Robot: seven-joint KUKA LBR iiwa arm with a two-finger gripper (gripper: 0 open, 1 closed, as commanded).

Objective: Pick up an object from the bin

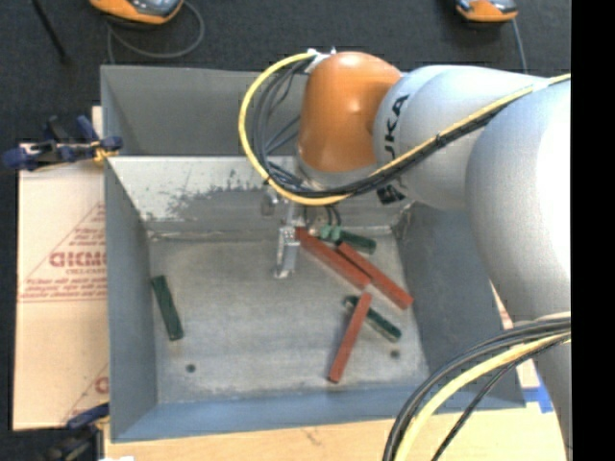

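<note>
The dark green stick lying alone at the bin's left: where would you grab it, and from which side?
The dark green stick lies flat, long and thin, with bare bin floor on both long sides. So probably grip its middle, coming straight down from above and closing across its narrow width.

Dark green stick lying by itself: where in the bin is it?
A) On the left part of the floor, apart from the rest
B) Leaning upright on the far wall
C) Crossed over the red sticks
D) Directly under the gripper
A: the dark green stick lies flat on the left of the bin floor, well away from the gripper and the long red stick at the right.
</note>
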